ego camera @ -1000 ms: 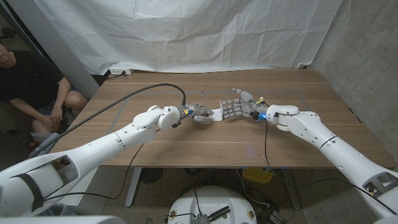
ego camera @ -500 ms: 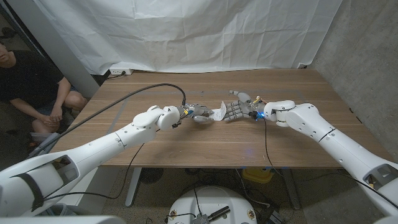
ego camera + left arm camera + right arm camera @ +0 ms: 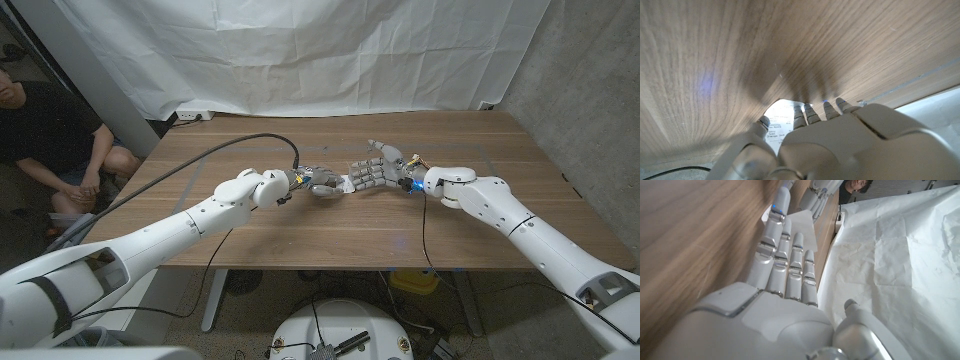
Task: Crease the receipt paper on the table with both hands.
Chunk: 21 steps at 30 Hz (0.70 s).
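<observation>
the fingers (image 3: 805,114) of the left hand (image 3: 318,182) press down together on the small white printed receipt paper (image 3: 781,119) mid-table, while the right hand (image 3: 372,172), fingers straight and close, should sweep firmly along its raised edge.

Left robot hand (image 3: 840,145) fingertips (image 3: 799,111) touch receipt (image 3: 780,117).
</observation>
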Each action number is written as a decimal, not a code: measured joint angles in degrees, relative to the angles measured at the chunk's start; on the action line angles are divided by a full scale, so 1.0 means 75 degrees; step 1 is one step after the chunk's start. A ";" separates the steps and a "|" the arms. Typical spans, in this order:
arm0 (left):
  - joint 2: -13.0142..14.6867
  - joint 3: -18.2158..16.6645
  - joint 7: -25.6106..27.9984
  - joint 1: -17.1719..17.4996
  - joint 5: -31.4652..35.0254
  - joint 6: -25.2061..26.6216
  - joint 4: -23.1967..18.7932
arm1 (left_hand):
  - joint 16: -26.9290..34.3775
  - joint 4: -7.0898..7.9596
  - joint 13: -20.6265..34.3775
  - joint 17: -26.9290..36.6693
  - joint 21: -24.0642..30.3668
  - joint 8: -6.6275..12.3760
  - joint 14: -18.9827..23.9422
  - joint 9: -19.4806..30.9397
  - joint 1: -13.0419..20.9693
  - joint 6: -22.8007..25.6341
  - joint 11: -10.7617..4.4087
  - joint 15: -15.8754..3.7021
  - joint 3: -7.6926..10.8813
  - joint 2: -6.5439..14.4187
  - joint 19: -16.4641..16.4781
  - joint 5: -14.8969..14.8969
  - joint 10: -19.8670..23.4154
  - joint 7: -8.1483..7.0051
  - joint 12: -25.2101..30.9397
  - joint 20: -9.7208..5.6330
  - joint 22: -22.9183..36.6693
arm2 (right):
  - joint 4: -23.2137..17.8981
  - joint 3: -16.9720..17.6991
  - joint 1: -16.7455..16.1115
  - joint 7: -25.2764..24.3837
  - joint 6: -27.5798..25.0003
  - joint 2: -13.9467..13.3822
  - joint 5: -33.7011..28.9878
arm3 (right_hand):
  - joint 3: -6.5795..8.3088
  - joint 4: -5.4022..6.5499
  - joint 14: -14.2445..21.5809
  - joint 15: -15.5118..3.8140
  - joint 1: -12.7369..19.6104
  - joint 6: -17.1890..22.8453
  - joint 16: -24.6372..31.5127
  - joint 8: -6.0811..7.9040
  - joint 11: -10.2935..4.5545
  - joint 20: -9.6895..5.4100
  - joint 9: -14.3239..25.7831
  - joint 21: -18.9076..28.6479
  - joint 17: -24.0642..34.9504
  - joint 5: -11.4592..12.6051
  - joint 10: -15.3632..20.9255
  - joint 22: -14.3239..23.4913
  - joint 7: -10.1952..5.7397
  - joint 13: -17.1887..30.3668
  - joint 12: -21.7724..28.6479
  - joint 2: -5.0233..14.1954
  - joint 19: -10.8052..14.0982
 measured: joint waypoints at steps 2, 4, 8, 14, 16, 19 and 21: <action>-0.0008 0.0001 0.0009 -0.0005 0.0000 -0.0005 0.0011 | 0.0000 0.0004 -0.0001 0.0000 0.0000 0.0000 0.0000 0.0000 0.0000 -0.0001 0.0000 0.0000 -0.0004 0.0000 0.0000 0.0000 0.0000 0.0001 0.0000 0.0000 0.0000 | 0.0163 0.0056 -0.0055 0.0148 0.0208 0.0106 0.0067 | 0.0000 0.0000 0.0001 -0.0001 0.0000 0.0010 0.0000 0.0000 -0.0026 0.0013 0.0000 0.0000 -0.0014 0.0000 0.0026 0.0000 0.0010 0.0000 0.0000 0.0000 0.0014; -0.0011 0.0001 0.0011 -0.0009 0.0000 -0.0007 0.0015 | 0.0000 0.0004 -0.0002 0.0000 0.0000 0.0002 0.0000 0.0000 0.0000 -0.0005 0.0000 0.0000 -0.0004 0.0000 0.0000 0.0000 -0.0001 0.0004 0.0000 0.0000 0.0000 | 0.0227 0.0080 -0.0070 0.0246 0.0356 0.0147 0.0105 | 0.0000 0.0000 0.0000 -0.0001 0.0000 0.0025 0.0000 0.0000 -0.0026 0.0013 0.0000 0.0000 -0.0018 0.0000 0.0026 0.0000 -0.0004 0.0000 0.0000 0.0000 0.0014; -0.0017 0.0004 0.0016 -0.0017 0.0002 -0.0008 0.0024 | 0.0000 0.0004 -0.0003 0.0000 0.0000 0.0008 -0.0016 0.0001 -0.0001 -0.0016 0.0036 0.0016 -0.0004 0.0001 0.0001 0.0000 -0.0044 0.0012 -0.0001 0.0000 0.0000 | 0.0381 0.0116 -0.0090 0.0402 0.0547 0.0232 0.0152 | 0.0034 -0.0034 0.0041 0.0040 0.0000 0.0025 0.0000 0.0000 0.0007 -0.0029 -0.0001 0.0000 -0.0017 0.0000 0.0060 0.0000 -0.0004 0.0000 0.0000 0.0000 0.0057; -0.0019 0.0007 0.0031 -0.0022 0.0010 -0.0008 0.0027 | 0.0000 0.0003 -0.0005 0.0000 0.0000 0.0023 -0.0083 0.0001 -0.0002 -0.0039 0.0035 -0.0002 -0.0003 0.0002 0.0001 0.0000 -0.0046 0.0010 -0.0001 0.0000 0.0000 | 0.0501 0.0124 -0.0081 0.0562 0.0655 0.0279 0.0197 | -0.0021 -0.0152 -0.0518 0.0064 0.0058 0.0143 -0.0306 -0.0070 0.0012 0.0072 -0.0013 -0.0209 -0.0017 0.0000 -0.0209 -0.0022 0.0033 -0.0019 -0.0206 -0.0058 -0.0379; -0.0020 0.0007 0.0035 -0.0022 0.0011 -0.0008 0.0028 | 0.0000 -0.0012 -0.0005 0.0000 0.0000 0.0024 -0.0083 0.0001 -0.0061 -0.0041 0.0039 -0.0002 -0.0018 0.0061 0.0001 0.0000 -0.0100 0.0011 -0.0001 0.0000 0.0000 | 0.0500 0.0110 -0.0060 0.0562 0.0598 0.0266 0.0190 | -0.0041 -0.0171 -0.1211 0.0070 0.0106 -0.0061 -0.0447 -0.0158 0.0018 0.0161 -0.0022 -0.0362 -0.0017 0.0000 -0.0745 -0.0022 0.0008 -0.0021 -0.0358 -0.0106 -0.0890; -0.0026 0.0005 0.0049 -0.0025 0.0013 -0.0009 0.0037 | 0.0000 -0.0019 -0.0005 0.0000 0.0000 0.0025 -0.0083 0.0001 -0.0061 -0.0082 0.0037 -0.0002 -0.0025 0.0060 0.0001 0.0000 -0.0099 -0.0028 -0.0001 0.0000 0.0000 | 0.0475 -0.0041 0.0094 0.0607 0.0316 0.0177 0.0121 | -0.0084 -0.0212 -0.1954 0.0079 0.0105 -0.0449 -0.0466 -0.0178 0.0021 0.0244 -0.0022 -0.0444 -0.0017 0.0027 -0.1409 -0.0028 -0.0054 -0.0021 -0.0415 -0.0106 -0.1467; -0.0028 0.0004 0.0063 -0.0027 0.0013 -0.0012 0.0043 | 0.0000 -0.0018 -0.0005 0.0000 0.0000 0.0025 -0.0083 0.0002 -0.0060 -0.0083 0.0035 -0.0002 -0.0025 0.0060 0.0002 0.0000 -0.0153 -0.0028 -0.0001 0.0000 0.0000 | 0.0458 -0.0098 0.0156 0.0638 0.0196 0.0153 0.0078 | -0.0154 -0.0187 -0.2353 0.0083 0.0105 -0.0702 -0.0466 -0.0178 0.0024 0.0269 -0.0022 -0.0453 -0.0017 0.0044 -0.1787 -0.0058 -0.0087 -0.0021 -0.0414 -0.0105 -0.1815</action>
